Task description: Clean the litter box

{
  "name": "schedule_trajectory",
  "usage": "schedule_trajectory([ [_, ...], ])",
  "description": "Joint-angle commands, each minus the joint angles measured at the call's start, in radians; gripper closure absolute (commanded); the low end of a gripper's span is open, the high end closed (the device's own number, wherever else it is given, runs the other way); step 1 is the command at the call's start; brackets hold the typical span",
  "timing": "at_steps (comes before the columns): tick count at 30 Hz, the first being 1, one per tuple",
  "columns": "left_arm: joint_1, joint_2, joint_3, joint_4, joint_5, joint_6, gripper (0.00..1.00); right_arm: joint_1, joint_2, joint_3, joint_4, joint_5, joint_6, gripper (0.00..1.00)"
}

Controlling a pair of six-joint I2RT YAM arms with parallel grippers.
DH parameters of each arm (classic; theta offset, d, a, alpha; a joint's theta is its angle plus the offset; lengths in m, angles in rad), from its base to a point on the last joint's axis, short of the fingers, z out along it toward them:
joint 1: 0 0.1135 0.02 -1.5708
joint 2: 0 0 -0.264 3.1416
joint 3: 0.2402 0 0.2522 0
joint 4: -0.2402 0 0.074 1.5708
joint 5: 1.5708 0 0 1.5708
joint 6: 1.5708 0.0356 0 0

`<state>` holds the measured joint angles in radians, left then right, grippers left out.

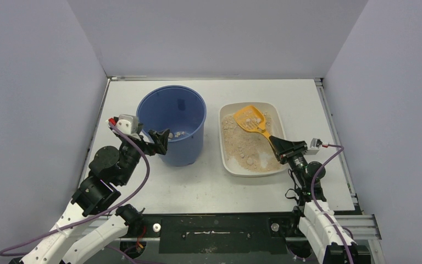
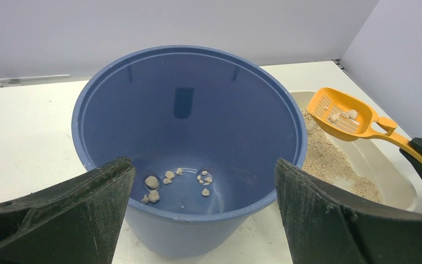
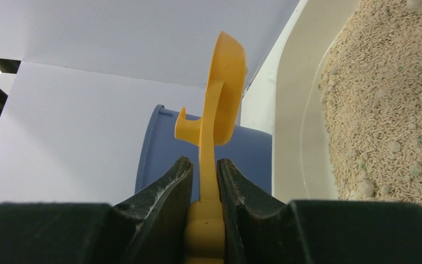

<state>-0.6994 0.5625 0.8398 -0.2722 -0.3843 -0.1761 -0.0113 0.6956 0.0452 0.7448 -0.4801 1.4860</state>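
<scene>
The litter box (image 1: 279, 117) is a cream tray of tan litter right of centre; it also shows in the left wrist view (image 2: 387, 173) and the right wrist view (image 3: 296, 121). My right gripper (image 1: 279, 145) is shut on the handle of the orange slotted scoop (image 1: 250, 119), held over the tray's far half with a few clumps (image 2: 345, 115) in it. In the right wrist view the fingers (image 3: 167, 190) clamp the scoop (image 3: 225, 93). My left gripper (image 1: 162, 140) is open and empty against the near left side of the blue bucket (image 1: 171, 127).
The bucket (image 2: 187, 121) stands just left of the tray and holds several small clumps (image 2: 153, 183) on its bottom. More clumps lie in the litter (image 3: 384, 110). White walls close the table on three sides.
</scene>
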Motion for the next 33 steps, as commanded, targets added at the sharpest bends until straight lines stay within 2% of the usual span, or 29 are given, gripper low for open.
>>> schedule_trajectory([
  [1, 0.007, 0.002, 0.004, 0.047, 0.015, 0.007, 0.03, 0.001, -0.018, 0.032, 0.031, 0.012, -0.036, 1.00],
  [15, 0.007, -0.002, 0.011, 0.040, 0.010, 0.006, 0.03, 0.005, 0.009, 0.200, -0.056, -0.018, -0.129, 1.00],
  [26, 0.009, -0.036, 0.013, 0.040, 0.003, 0.003, 0.03, 0.155, 0.172, 0.424, -0.016, 0.005, -0.170, 1.00],
  [33, 0.012, -0.050, 0.012, 0.041, 0.002, 0.001, 0.03, 0.313, 0.290, 0.568, -0.015, 0.030, -0.246, 1.00],
])
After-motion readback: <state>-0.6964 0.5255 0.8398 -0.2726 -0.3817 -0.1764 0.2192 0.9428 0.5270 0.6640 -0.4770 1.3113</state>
